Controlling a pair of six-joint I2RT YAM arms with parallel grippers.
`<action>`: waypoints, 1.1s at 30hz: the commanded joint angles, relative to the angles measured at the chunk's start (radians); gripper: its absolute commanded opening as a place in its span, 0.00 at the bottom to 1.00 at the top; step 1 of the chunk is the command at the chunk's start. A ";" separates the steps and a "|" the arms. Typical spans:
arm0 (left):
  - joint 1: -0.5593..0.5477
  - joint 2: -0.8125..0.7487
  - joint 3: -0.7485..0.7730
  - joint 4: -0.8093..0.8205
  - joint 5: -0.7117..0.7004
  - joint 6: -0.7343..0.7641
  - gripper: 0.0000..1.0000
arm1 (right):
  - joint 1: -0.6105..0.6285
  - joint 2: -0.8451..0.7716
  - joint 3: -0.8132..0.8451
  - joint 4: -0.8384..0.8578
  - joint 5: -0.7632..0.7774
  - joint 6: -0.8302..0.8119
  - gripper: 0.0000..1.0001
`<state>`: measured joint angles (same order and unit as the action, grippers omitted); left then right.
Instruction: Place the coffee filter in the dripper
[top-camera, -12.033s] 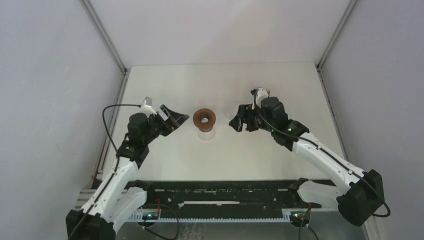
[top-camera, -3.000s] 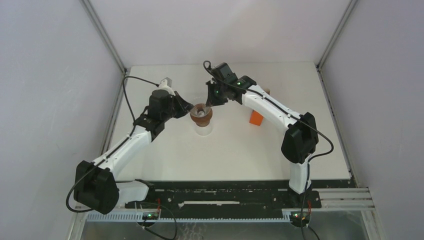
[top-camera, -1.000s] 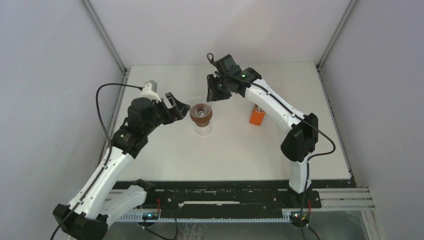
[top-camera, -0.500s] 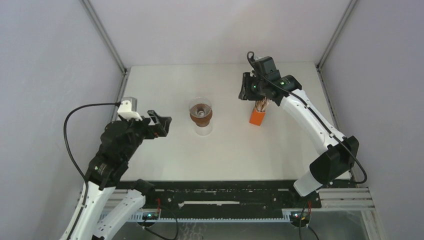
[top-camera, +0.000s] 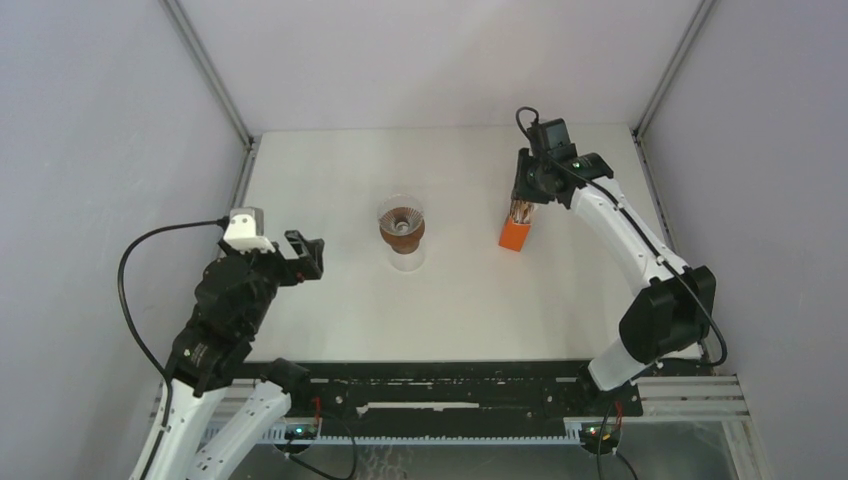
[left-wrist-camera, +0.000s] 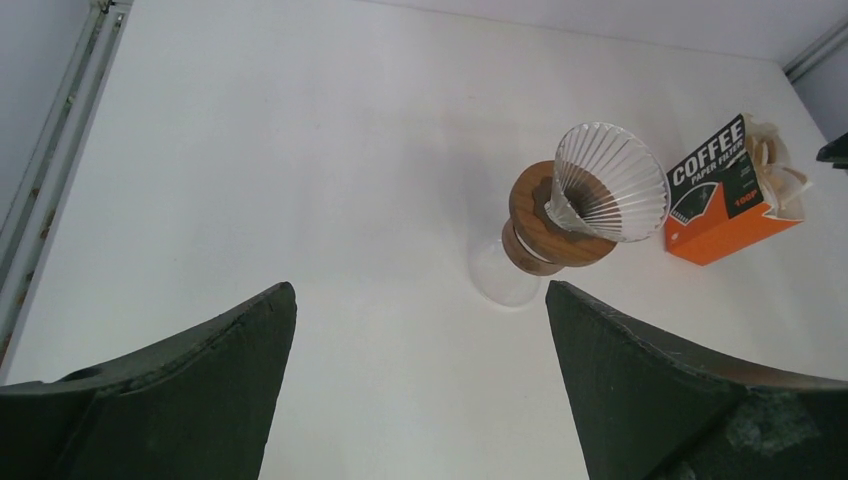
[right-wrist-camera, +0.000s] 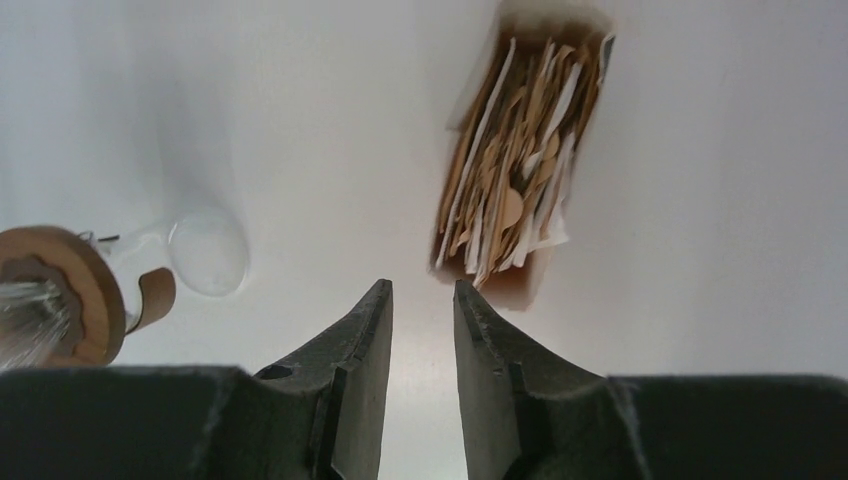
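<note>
The dripper (top-camera: 402, 236) is a brown ring on a clear glass base, mid-table. A clear ribbed cone, the dripper's glass top, sits in it, leaning a little to one side. The left wrist view shows no filter in the dripper (left-wrist-camera: 532, 222). The right wrist view catches the dripper (right-wrist-camera: 60, 290) at its left edge. My left gripper (top-camera: 305, 256) is wide open and empty, well to the near left of the dripper (left-wrist-camera: 420, 285). My right gripper (top-camera: 526, 186) hangs over the orange box, its jaws narrowly apart with nothing between them (right-wrist-camera: 422, 285).
An orange coffee-filter box (top-camera: 515, 233) with brown-edged papers stands right of the dripper; it shows in the left wrist view (left-wrist-camera: 722, 205) and the right wrist view (right-wrist-camera: 512, 170). The clear glass base (left-wrist-camera: 505, 282) stands under the dripper. Metal rails run along the table's left and right edges.
Both arms have drawn back from the dripper: the left toward the near left, the right rightward to above the orange box. The dripper still has no filter in it.
</note>
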<state>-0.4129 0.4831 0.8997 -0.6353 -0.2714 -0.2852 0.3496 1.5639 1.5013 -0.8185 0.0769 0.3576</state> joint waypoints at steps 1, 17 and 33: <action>0.005 0.000 -0.031 0.036 -0.024 0.031 1.00 | -0.019 0.031 0.026 0.060 0.058 0.011 0.36; 0.067 0.022 -0.050 0.052 0.041 0.030 1.00 | -0.053 0.203 0.109 0.100 0.087 0.036 0.26; 0.133 0.044 -0.054 0.064 0.128 0.009 1.00 | -0.084 0.274 0.143 0.115 0.078 0.068 0.24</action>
<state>-0.2947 0.5228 0.8639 -0.6121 -0.1768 -0.2794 0.2741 1.8202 1.5990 -0.7341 0.1486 0.4011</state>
